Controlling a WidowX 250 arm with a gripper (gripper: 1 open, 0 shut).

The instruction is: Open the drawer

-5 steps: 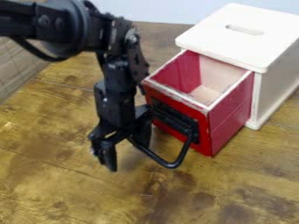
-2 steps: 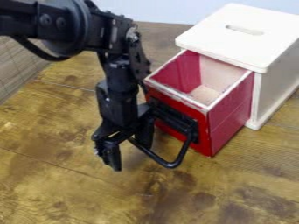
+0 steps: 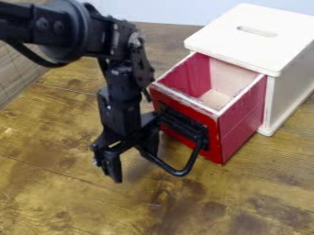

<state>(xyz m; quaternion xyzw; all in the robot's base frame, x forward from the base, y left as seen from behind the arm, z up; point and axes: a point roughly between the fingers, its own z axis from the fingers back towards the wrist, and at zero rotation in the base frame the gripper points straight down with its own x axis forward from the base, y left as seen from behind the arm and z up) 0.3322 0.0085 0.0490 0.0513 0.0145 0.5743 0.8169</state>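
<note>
Currently the drawer (image 3: 211, 108) is sitting pulled out of the white cabinet (image 3: 263, 48), with the end effector (image 3: 114, 163) hanging open beside its handle.

The red drawer is projecting from the cabinet's left face toward the lower left, showing its pale inside from above. Its black wire handle (image 3: 182, 151) is sticking out from the red front, low over the wooden desk (image 3: 245, 197). The black arm is reaching down from the upper left, and the end effector is pointing straight down with its fingers spread, gripping nothing. It is standing just left of the handle loop; whether a finger is touching the wire cannot be told.
</note>
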